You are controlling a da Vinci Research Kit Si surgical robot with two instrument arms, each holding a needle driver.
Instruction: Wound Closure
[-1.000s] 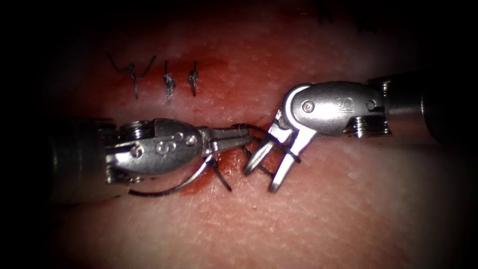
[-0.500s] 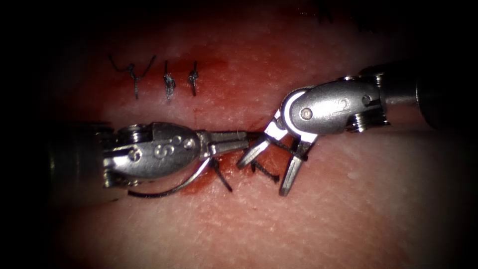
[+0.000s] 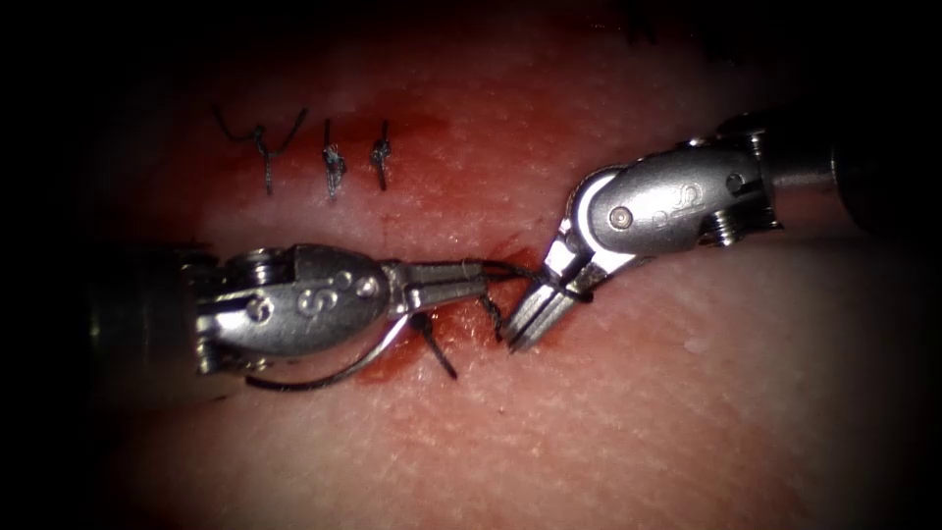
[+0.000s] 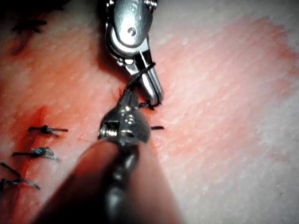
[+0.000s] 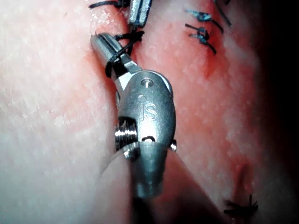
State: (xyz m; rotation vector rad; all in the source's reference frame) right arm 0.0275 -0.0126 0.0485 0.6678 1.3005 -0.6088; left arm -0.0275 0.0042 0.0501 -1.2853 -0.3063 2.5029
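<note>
Both tools [image 3: 469, 278] [image 3: 530, 319] tip-to-tip over thread [image 3: 491, 312]

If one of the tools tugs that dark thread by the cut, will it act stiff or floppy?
Probably floppy: the thread curls in loose bends and wraps around the right tool, whose jaws look shut. It likely weighs almost nothing, being far finer than the needle lying on the tissue under the left tool, which pinches thread. Cut ends standing out hint at slight springiness.
</note>
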